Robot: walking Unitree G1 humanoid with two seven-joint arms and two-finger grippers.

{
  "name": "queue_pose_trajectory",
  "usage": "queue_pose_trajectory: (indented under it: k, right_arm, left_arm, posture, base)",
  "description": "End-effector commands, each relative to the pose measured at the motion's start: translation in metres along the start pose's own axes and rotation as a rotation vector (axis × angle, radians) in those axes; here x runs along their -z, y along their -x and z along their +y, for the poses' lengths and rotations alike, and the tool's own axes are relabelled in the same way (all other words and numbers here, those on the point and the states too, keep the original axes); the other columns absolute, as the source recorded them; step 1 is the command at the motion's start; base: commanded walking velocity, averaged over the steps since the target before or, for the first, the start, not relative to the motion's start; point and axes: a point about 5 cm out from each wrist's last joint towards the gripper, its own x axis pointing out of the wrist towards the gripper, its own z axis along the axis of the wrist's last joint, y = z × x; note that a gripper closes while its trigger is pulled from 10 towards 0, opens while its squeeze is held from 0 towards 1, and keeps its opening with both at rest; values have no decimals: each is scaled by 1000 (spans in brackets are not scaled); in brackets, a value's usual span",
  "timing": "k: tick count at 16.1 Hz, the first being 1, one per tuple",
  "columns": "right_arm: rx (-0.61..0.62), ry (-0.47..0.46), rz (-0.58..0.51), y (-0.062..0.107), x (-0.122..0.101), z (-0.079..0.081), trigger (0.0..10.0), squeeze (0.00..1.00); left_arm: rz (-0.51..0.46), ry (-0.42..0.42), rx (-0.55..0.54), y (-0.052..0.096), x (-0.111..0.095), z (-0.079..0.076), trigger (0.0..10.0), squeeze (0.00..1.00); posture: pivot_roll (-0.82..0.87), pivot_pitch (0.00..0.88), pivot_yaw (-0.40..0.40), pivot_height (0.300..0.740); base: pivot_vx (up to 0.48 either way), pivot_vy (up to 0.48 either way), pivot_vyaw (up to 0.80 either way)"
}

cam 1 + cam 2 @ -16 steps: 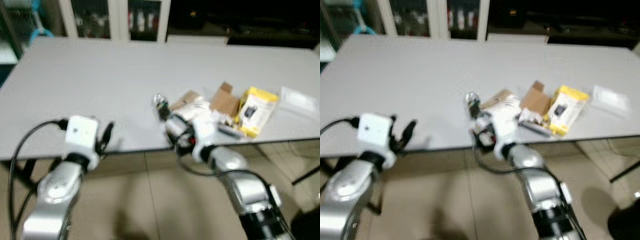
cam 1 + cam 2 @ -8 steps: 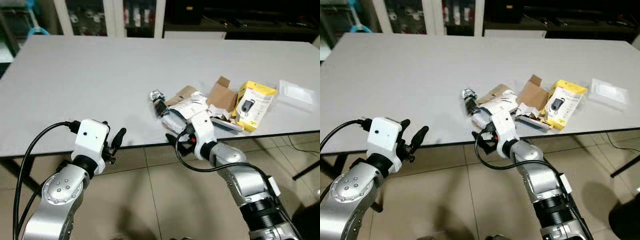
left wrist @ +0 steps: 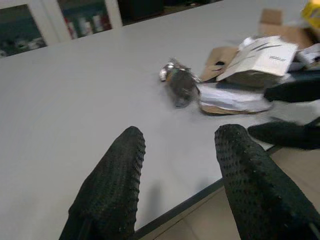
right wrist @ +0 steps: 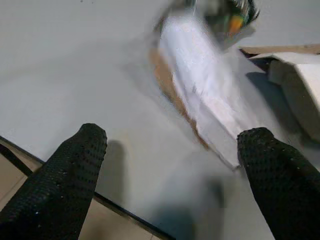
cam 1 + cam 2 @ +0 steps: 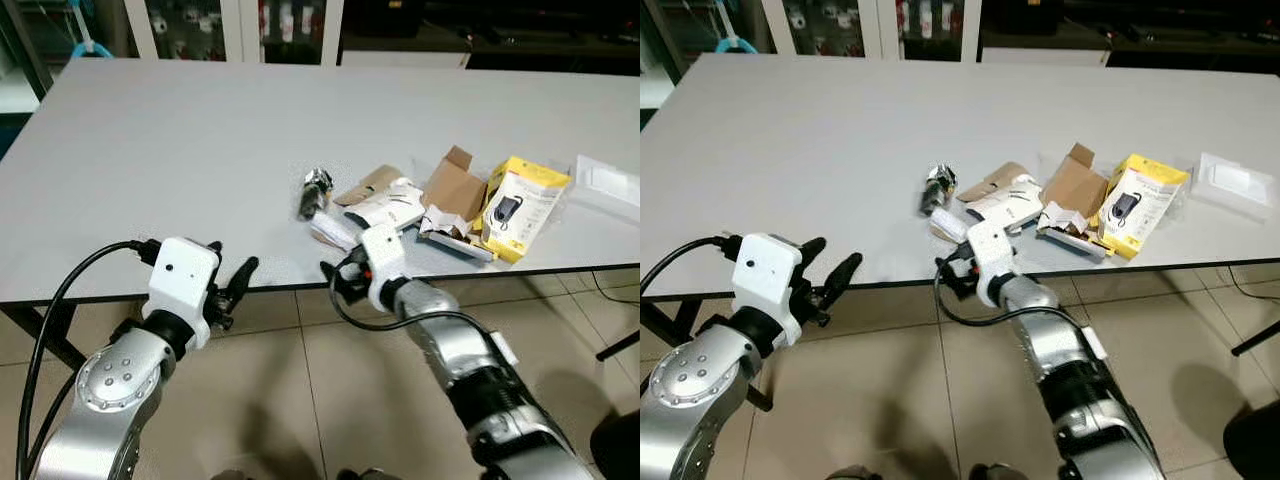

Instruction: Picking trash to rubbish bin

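Trash lies near the front edge of the grey table (image 5: 150, 150): a crumpled foil wrapper (image 5: 316, 190), a flat white paper piece (image 5: 333, 230), brown cardboard scraps (image 5: 455, 190), a white box (image 5: 392, 208) and a yellow package (image 5: 525, 205). My right gripper (image 5: 338, 275) stands open at the table's front edge, just short of the white paper piece (image 4: 200, 95), nothing between its fingers (image 4: 75, 165). My left gripper (image 5: 235, 280) is open too, held above the table edge to the left; past it lies the foil wrapper (image 3: 179, 82).
A clear plastic pack (image 5: 605, 180) lies at the table's right end. Glass-door cabinets (image 5: 200, 20) stand behind the table. Tiled floor (image 5: 300, 400) lies under me, with a dark rounded object (image 5: 618, 440) at the lower right.
My right gripper has come down near the trash pile at the table's front edge. The camera has shifted slightly. The left arm has hardly moved.
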Motion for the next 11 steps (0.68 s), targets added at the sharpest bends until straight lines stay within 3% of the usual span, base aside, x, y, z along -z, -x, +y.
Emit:
queue_pose_trajectory:
  k: [1,3,4,5,6,11]
  right_arm:
    - [15,9,5,0,1,-4,10000,0]
    - [14,1,5,-3,3,-4,10000,0]
    - [14,0,13,-4,5,-4,4000,0]
    - [14,2,17,-5,7,-5,2549,0]
    - [12,-2,17,-5,8,-5,0,0]
    - [16,-16,-4,-5,7,-8,0,0]
  left_arm:
    - [-12,8,47,3,-3,-6,10000,0]
    - [-8,10,52,6,-2,-9,10000,0]
    - [-7,12,50,6,-2,-9,10000,0]
    - [-7,12,50,6,-2,-9,10000,0]
    - [-7,13,51,7,-2,-9,10000,0]
    - [-8,8,44,7,-1,-7,10000,0]
  posture:
    - [140,99,-95,740]
    - [146,91,-104,740]
    - [148,87,-107,740]
    - [149,86,-107,740]
    - [150,85,-108,740]
    - [149,74,-106,740]
  base:
    - [0,0,0]
    - [0,0,0]
    - [0,0,0]
    - [0,0,0]
    - [0,0,0]
    - [0,0,0]
